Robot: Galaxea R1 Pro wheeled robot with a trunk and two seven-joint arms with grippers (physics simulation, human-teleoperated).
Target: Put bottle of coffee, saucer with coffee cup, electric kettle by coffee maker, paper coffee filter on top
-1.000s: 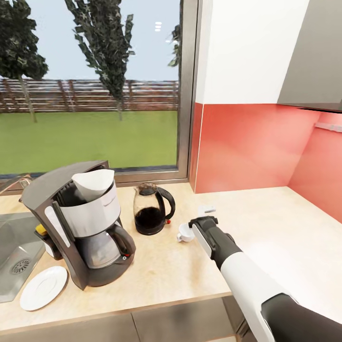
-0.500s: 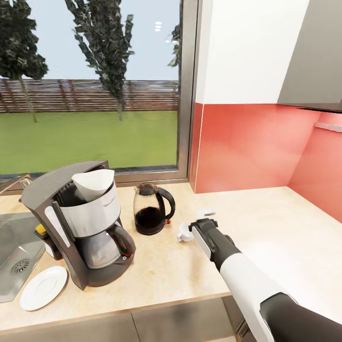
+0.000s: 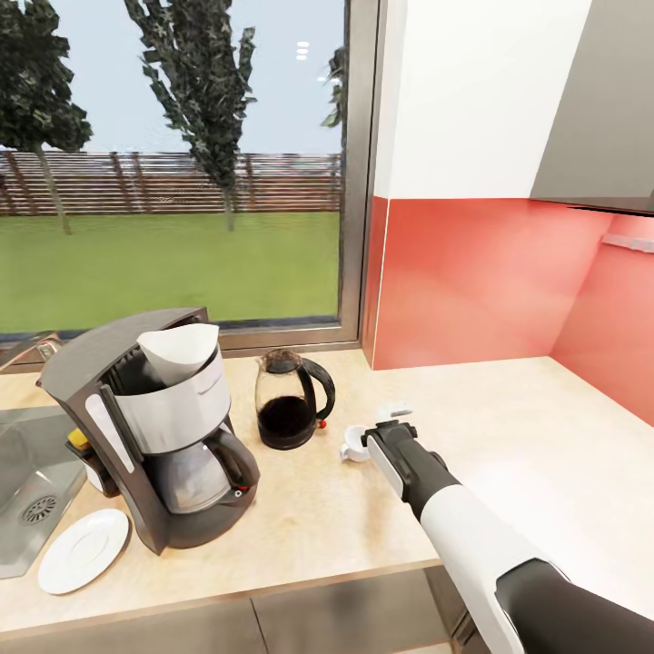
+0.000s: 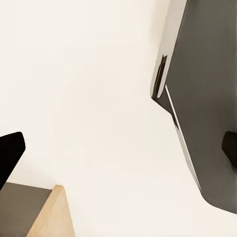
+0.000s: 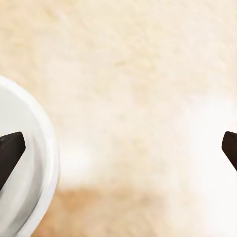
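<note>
Head view: countertop (image 3: pixel 545 436), coffee maker (image 3: pixel 154 436) wearing its filter (image 3: pixel 182 350), kettle (image 3: pixel 291 400) beside it, saucer (image 3: pixel 84 549) bare out front. Right gripper (image 3: pixel 386 420) spread wide above the cup (image 3: pixel 354 445). Cup step; next, straddle the rim and close.

You had a matt, light beige wood-grain countertop (image 3: pixel 509 436) in front of you. The tall dark grey coffee maker (image 3: pixel 145 436) looked like smooth plastic, its carafe glossy clear glass. The rounded dark kettle (image 3: pixel 289 400) was shiny transparent glass. The small white cup (image 3: pixel 354 444) and round white saucer (image 3: pixel 84 550) looked like smooth glazed ceramic; the inset sink (image 3: pixel 27 481) was dull grey steel.
</note>
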